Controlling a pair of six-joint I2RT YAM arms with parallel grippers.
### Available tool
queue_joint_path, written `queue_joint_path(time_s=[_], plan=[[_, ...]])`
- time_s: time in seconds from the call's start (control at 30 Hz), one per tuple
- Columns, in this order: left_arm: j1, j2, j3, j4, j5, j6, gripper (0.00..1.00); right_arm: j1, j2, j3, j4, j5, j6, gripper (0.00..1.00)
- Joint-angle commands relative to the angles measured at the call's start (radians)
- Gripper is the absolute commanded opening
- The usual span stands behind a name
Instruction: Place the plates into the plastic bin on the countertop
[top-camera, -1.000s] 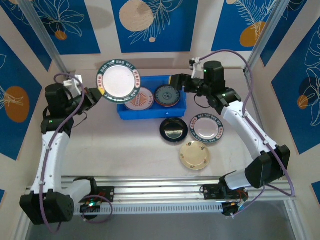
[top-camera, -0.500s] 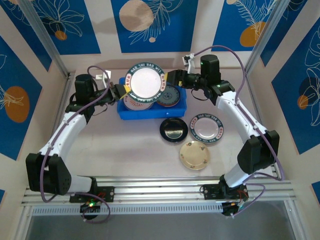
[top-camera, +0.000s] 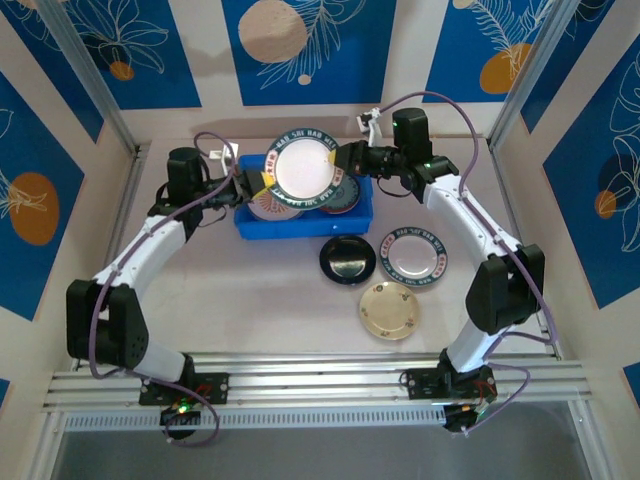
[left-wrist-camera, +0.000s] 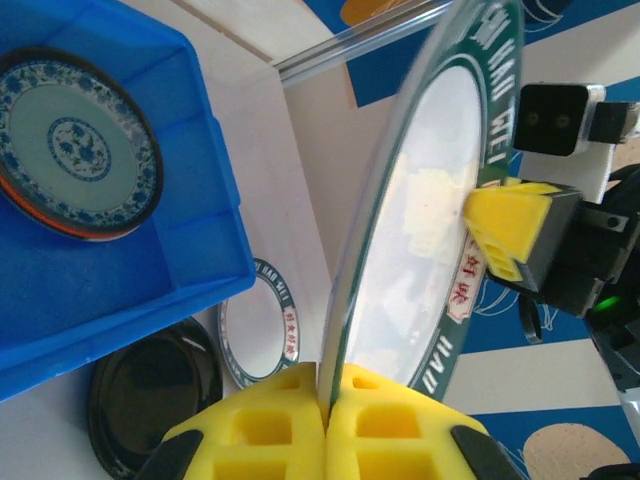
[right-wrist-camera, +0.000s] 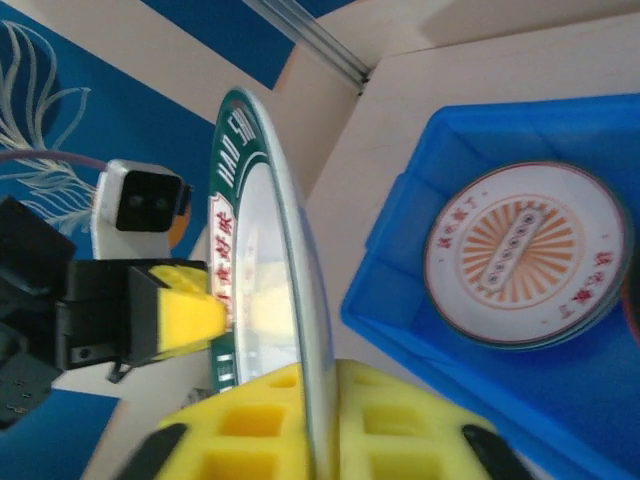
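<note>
My left pincer (top-camera: 250, 188) and right pincer (top-camera: 347, 160) each clamp opposite rims of the green-rimmed plate (top-camera: 303, 168), tilted above the blue bin (top-camera: 300, 229) (an orange-rayed plate (right-wrist-camera: 515, 255) and a blue-patterned plate (left-wrist-camera: 75, 145) lie inside, under it). Near the bin's front wall, on the countertop (top-camera: 240, 290), rest a black plate (top-camera: 347, 261), a second green-rimmed plate (top-camera: 411, 253) and a cream plate (top-camera: 389, 309).

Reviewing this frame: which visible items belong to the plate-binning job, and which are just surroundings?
Job: held green-rimmed plate, gripped by left gripper and right gripper; blue bin with orange-design plate and teal plate inside; black plate, second green-rimmed plate and cream plate on the countertop.
Surroundings: blue wall panels; metal rails.
</note>
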Motion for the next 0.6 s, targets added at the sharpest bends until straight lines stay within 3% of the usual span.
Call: queue_joint_path(time_s=[0.0,0.07,0.13,0.2,0.23,0.27,0.43,0.57], plan=[[-0.011,0.025,0.039,0.073,0.028,-0.019,0.00,-0.008,0.010,0.029,0.009,-0.048,0.026,0.00],[-0.010,0.044,0.049,0.059,0.009,-0.016,0.06,-0.009,0.021,0.039,-0.007,-0.015,0.039,0.00],[-0.006,0.056,0.062,0.011,-0.038,0.010,0.58,-0.011,0.042,0.068,-0.035,0.004,0.043,0.00],[0.000,0.059,0.070,-0.021,-0.089,0.048,0.89,-0.010,0.064,0.091,-0.054,0.044,0.059,0.00],[0.005,0.060,0.078,-0.043,-0.117,0.069,0.95,-0.009,0.078,0.104,-0.056,0.054,0.065,0.00],[0.009,0.060,0.084,-0.062,-0.143,0.085,0.99,-0.010,0.095,0.121,-0.066,0.066,0.070,0.00],[0.034,0.026,0.089,-0.093,-0.270,0.106,1.00,-0.009,0.196,0.203,-0.099,0.088,0.114,0.00],[0.044,0.017,0.119,-0.140,-0.278,0.136,1.00,-0.003,0.264,0.222,-0.058,0.076,0.140,0.00]])
